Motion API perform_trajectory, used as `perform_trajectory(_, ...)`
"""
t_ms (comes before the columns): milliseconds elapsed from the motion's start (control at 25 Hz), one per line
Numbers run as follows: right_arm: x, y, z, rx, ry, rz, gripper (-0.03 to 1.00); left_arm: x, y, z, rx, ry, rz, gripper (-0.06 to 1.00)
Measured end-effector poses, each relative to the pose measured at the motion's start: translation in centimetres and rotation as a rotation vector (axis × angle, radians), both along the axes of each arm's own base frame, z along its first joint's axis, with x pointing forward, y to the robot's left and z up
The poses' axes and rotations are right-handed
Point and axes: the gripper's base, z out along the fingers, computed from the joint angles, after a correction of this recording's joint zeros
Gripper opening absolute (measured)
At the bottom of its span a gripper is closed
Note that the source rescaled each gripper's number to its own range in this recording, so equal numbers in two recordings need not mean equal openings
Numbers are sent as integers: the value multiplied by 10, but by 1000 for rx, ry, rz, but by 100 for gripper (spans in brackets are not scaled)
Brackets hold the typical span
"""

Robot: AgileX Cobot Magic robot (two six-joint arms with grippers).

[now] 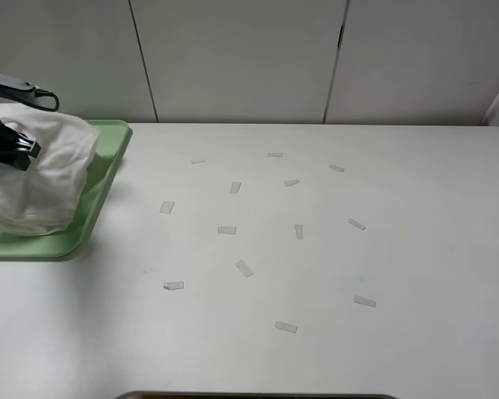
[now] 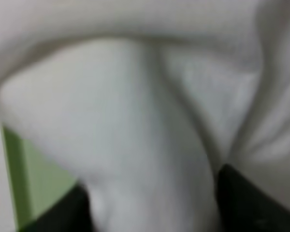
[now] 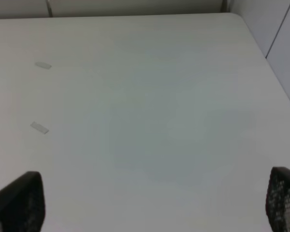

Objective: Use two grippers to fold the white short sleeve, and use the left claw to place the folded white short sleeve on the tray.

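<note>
Cloth fills my wrist view: my left claw point(image 1: 17, 150) is letting go of the bunched, soft white cotton short sleeve point(image 1: 41, 170) at the frame's left edge, over the pale green plastic tray point(image 1: 100, 179), limp, light, best held by a gathered fold.

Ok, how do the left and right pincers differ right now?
The left pincer is over the tray with its fingers opening around the bunched white short sleeve; the right pincer is spread wide with nothing between its fingers. The left one's wrist view is filled by cloth; the right one's looks over bare table with a few paper strips. Both are black.
</note>
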Motion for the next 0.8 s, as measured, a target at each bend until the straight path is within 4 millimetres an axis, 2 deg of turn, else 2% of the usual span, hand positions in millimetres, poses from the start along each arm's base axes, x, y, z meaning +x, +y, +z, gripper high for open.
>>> perform_trajectory(40, 0, 0, 0, 0, 0, 0, 100, 1, 0, 1, 1, -9, -1, 61)
perform_trajectory(80, 0, 0, 0, 0, 0, 0, 100, 1, 0, 1, 1, -9, -1, 61)
perform_trajectory(160, 0, 0, 0, 0, 0, 0, 100, 2, 0, 1, 1, -23, -4, 84)
perform_trajectory(240, 0, 0, 0, 0, 0, 0, 100, 2, 0, 1, 2, -31, -5, 93)
perform_trajectory(360, 0, 0, 0, 0, 0, 0, 100, 4, 0, 2, 3, -49, -8, 99)
perform_trajectory(560, 0, 0, 0, 0, 0, 0, 100, 2, -1, 6, -17, -41, 13, 100)
perform_trajectory(680, 0, 0, 0, 0, 0, 0, 100, -5, -4, 21, -45, -40, 43, 100)
perform_trajectory(800, 0, 0, 0, 0, 0, 0, 100, -16, -6, 46, -57, -46, 62, 100)
